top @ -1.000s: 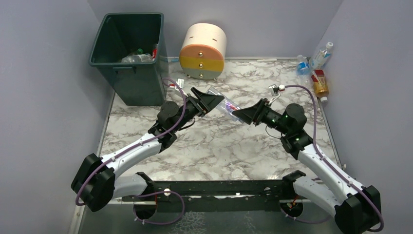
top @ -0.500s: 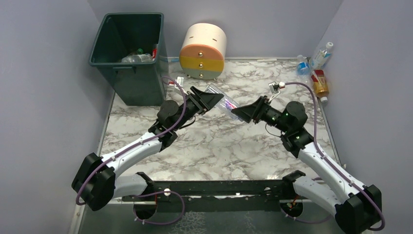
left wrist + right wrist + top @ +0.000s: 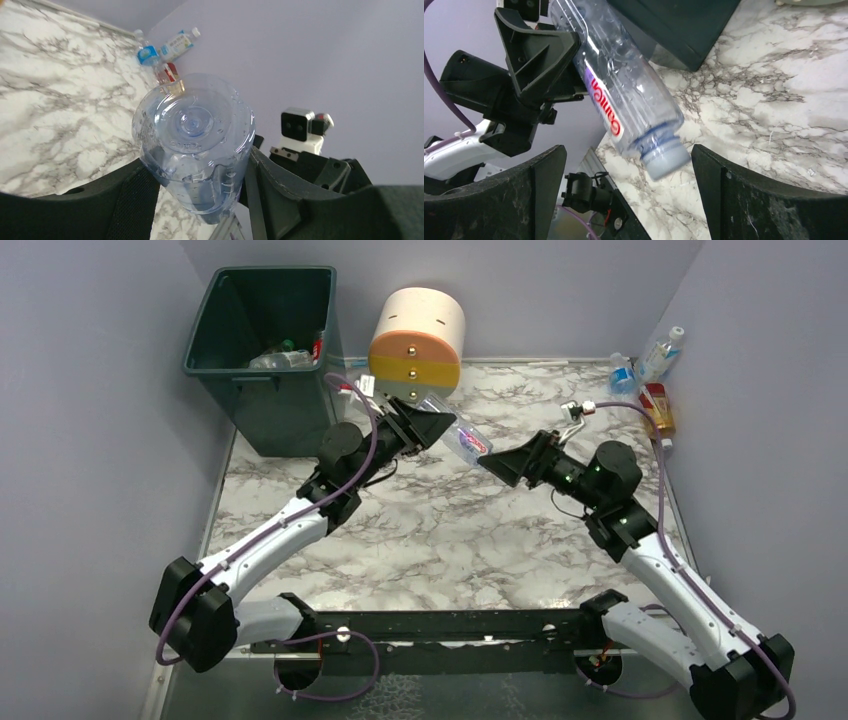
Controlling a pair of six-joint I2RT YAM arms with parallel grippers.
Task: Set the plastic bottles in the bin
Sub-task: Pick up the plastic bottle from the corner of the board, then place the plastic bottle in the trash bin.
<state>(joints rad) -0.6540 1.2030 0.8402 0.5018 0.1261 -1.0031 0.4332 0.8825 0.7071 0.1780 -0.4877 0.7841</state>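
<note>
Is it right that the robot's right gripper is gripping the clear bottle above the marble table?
No: it is the left gripper that is gripping the clear bottle above the marble table. The right wrist view shows this; the right gripper stands open, its fingers wide apart either side of the cap.

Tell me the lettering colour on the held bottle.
Red, on the clear bottle; clearest in right wrist view.
</note>
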